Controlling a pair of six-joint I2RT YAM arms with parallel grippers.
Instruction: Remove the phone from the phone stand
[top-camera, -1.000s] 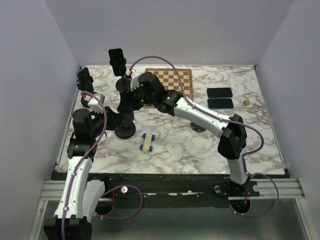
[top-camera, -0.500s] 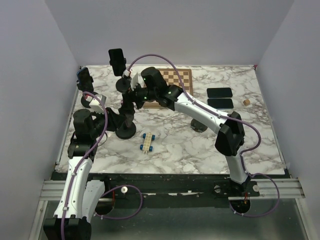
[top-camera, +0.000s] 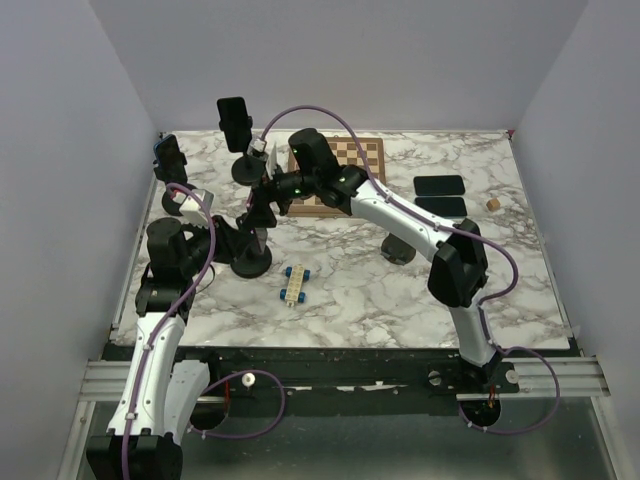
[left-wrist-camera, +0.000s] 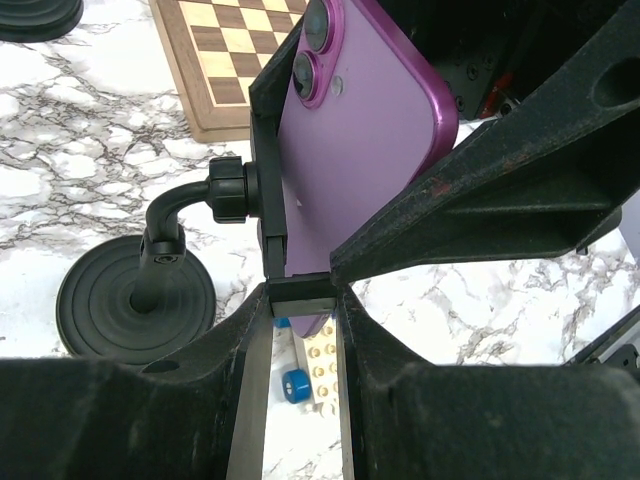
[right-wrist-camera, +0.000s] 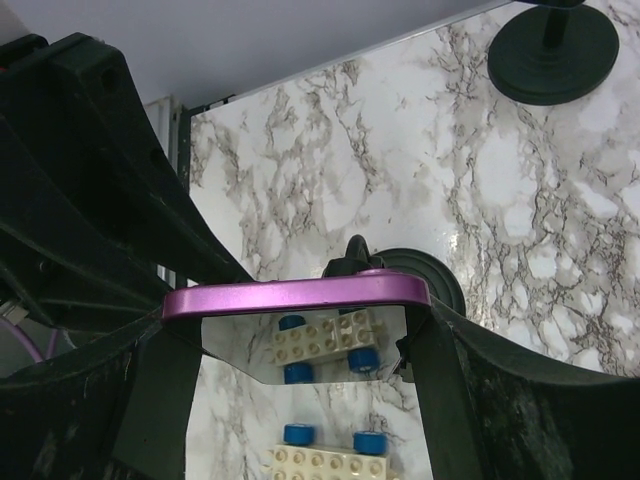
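Right fingers (right-wrist-camera: 300, 330) pinch the purple glossy phone (left-wrist-camera: 360, 150) edgewise; left fingers (left-wrist-camera: 300, 330) clamp the black gooseneck stand's (left-wrist-camera: 150, 290) cradle: lift straight along the cradle, base steadied.

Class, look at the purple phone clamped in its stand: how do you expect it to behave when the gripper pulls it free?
The purple phone looks like a rigid slab, so it should not flex. Its glossy back and rounded edge may slip between the right gripper fingers. The phone stand has a thin bent neck on a small round base, so it could tip unless the left gripper holds it.
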